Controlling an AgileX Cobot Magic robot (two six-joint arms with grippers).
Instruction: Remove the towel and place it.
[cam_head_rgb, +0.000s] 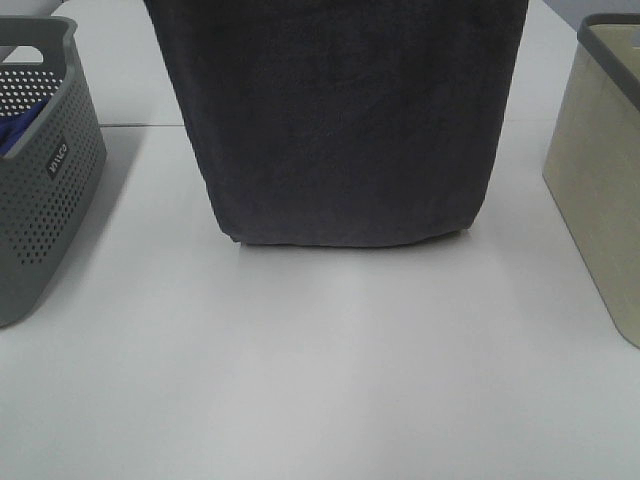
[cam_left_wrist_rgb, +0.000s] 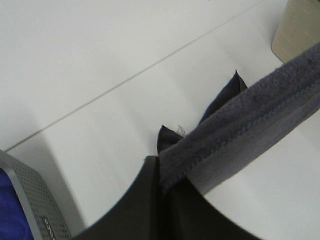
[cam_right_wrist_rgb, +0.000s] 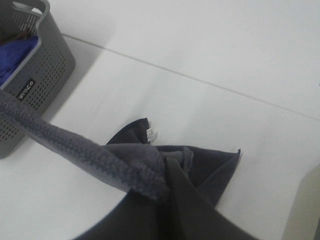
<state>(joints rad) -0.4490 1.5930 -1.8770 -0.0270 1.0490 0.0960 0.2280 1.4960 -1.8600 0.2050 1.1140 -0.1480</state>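
The towel (cam_head_rgb: 340, 120) hangs at twelve o'clock. I have its top hem clenched in my left gripper (cam_left_wrist_rgb: 159, 175) and right gripper (cam_right_wrist_rgb: 167, 180), spread apart to keep it flat. Its lower fold seems to rest on the table (cam_head_rgb: 320, 380), between the grey basket (cam_head_rgb: 40, 190) at nine and the beige bin (cam_head_rgb: 600, 170) at three.

White table (cam_head_rgb: 320, 380), grey perforated basket (cam_head_rgb: 40, 200) left, beige bin (cam_head_rgb: 600, 170) right, bottom of towel (cam_head_rgb: 340, 130) between.
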